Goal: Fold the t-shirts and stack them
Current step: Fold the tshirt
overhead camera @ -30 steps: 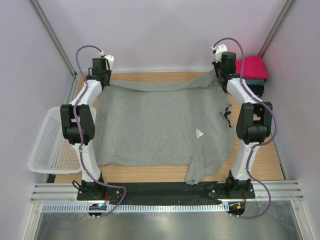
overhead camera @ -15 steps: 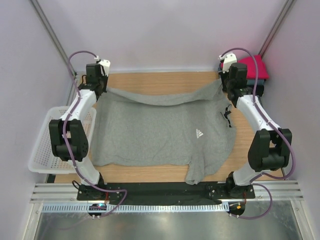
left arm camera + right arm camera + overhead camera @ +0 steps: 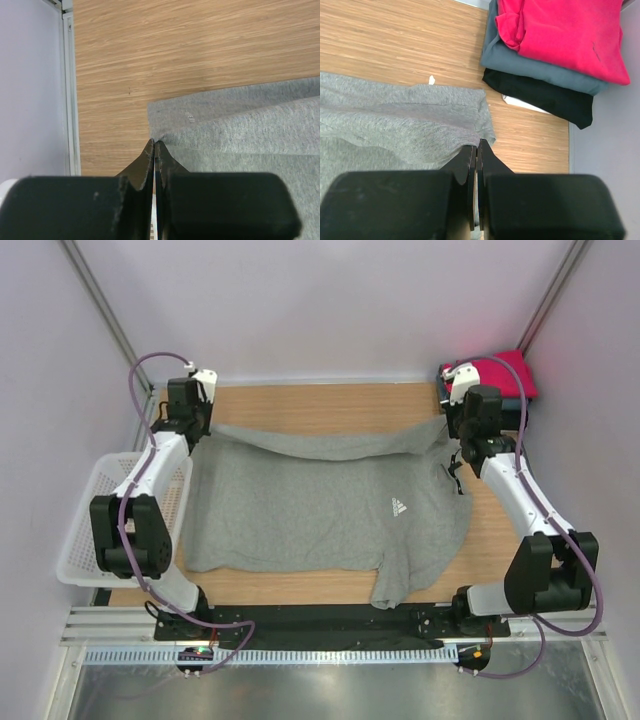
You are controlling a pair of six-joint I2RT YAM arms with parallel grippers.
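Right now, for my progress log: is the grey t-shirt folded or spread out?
Spread, not folded: the grey t-shirt lies open across the table, its far corners pinched by the left gripper and right gripper.

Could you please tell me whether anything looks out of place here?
The grey t-shirt lies askew: one sleeve overhangs the near edge of the table, and its far edge sags between the left hand and right hand. A small white scrap lies beside its corner.
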